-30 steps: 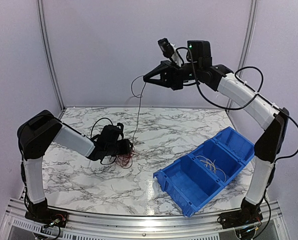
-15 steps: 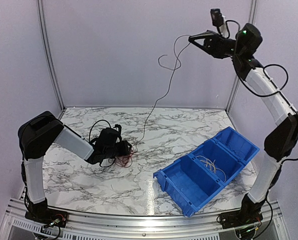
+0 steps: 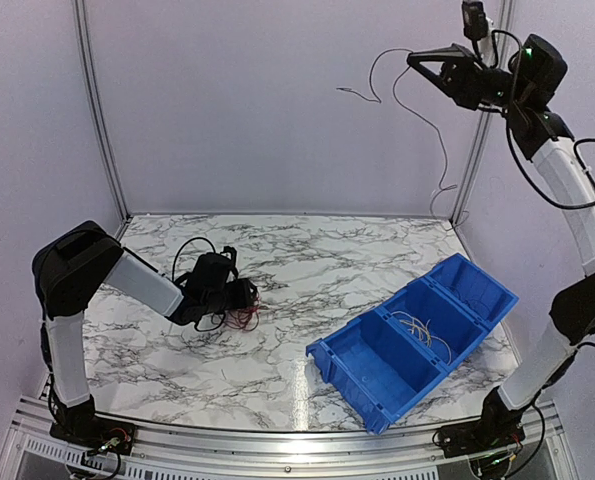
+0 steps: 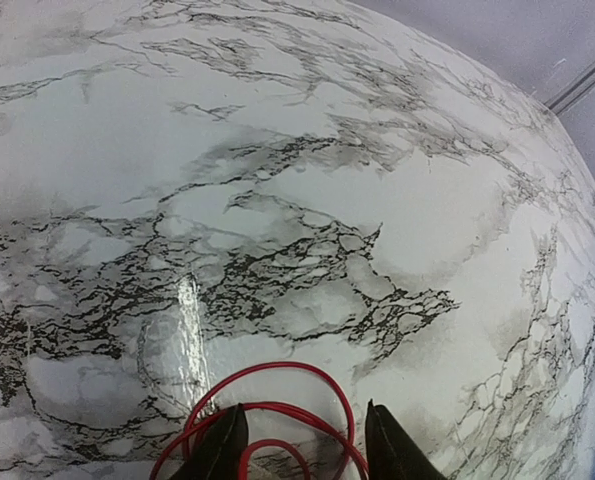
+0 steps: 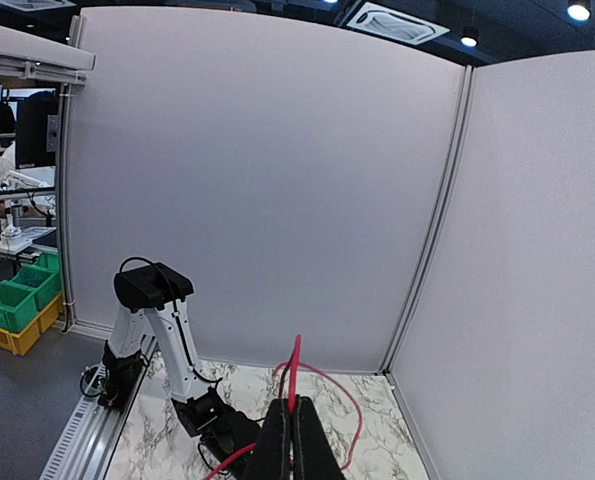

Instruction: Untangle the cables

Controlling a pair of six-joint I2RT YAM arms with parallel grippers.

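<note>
**A:** The right gripper (image 3: 414, 60) is clamped tight on one red cable (image 5: 294, 370), high at one o'clock, well above the surface (image 3: 327, 250).

**B:** And the rest of that cable?

**A:** It hangs free, curling out toward nine o'clock and trailing down toward the surface's back edge. I can't tell whether the end touches.

**B:** Where are the others?

**A:** The pile of cables (image 3: 241, 319), mostly red loops, lies at seven o'clock. The left gripper (image 4: 304, 415) sits low over it, jaws parted, with red loops lying between them. Nothing looks pinched.

**B:** Which step, then?

**A:** I'd say a freed cable is being carried off. A few pale cables (image 3: 418, 328) lie in the blue bin (image 3: 349, 382) at four o'clock, so that's the likely drop.

**B:** What does that call for?

**A:** Swing the right arm down, lower it until the slack pools inside a compartment, then release. Thin wire whips about, so go gently.

**B:** And the arms?

**A:** The right arm is stretched almost fully upward, fingers pointing toward nine o'clock. The left arm is folded, with its forearm low along the surface.
</note>
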